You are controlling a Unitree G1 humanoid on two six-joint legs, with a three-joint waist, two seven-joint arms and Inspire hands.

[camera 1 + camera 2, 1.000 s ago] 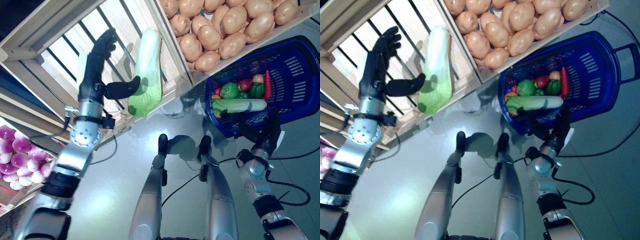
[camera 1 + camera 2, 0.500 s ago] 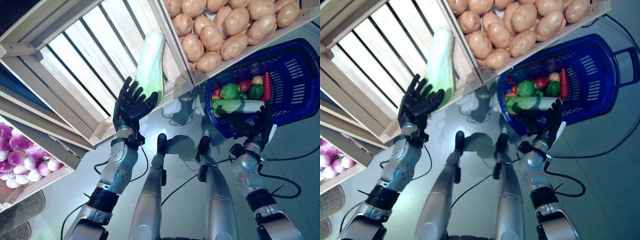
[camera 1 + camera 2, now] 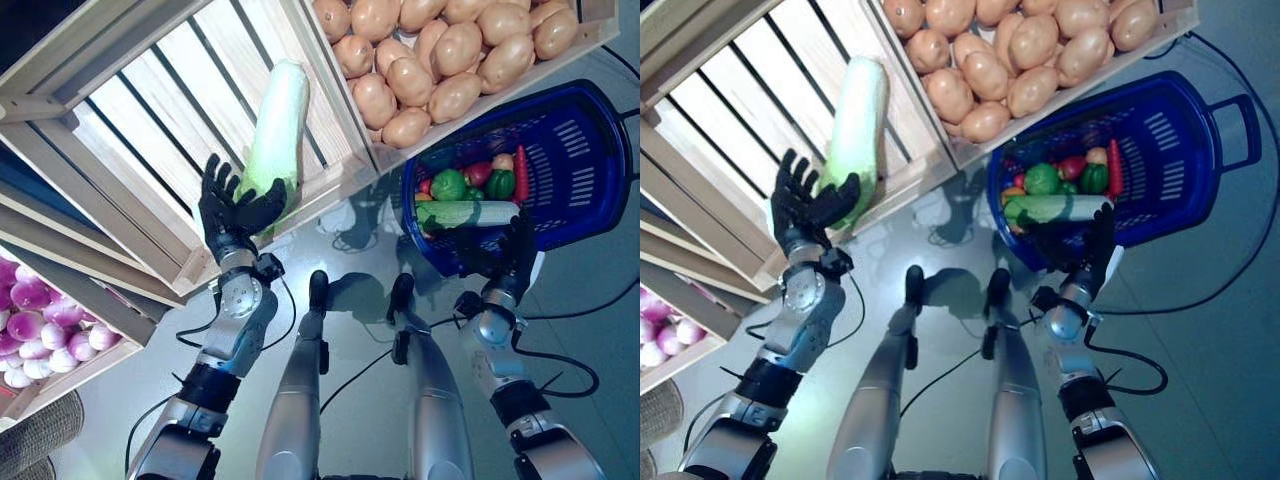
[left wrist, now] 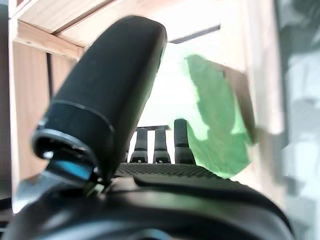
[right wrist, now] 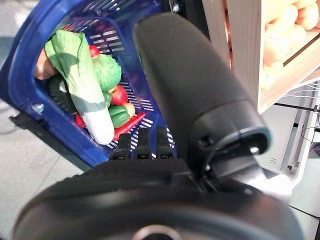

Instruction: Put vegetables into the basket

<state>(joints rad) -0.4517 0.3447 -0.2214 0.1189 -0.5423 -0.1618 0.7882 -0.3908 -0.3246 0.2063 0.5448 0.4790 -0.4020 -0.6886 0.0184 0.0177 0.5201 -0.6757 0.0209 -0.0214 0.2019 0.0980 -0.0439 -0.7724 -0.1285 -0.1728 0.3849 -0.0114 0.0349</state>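
We see the left hand (image 3: 232, 212), fingers spread, at the napa cabbage's (image 3: 268, 130) leafy end in the wooden crate (image 3: 140, 120); right hand (image 3: 512, 262), fingers straight, beside the blue basket (image 3: 590, 160).

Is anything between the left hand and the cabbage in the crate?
Nothing. In the left eye view the open left hand sits right at the leafy end of the cabbage, with no object between them; contact is unclear.
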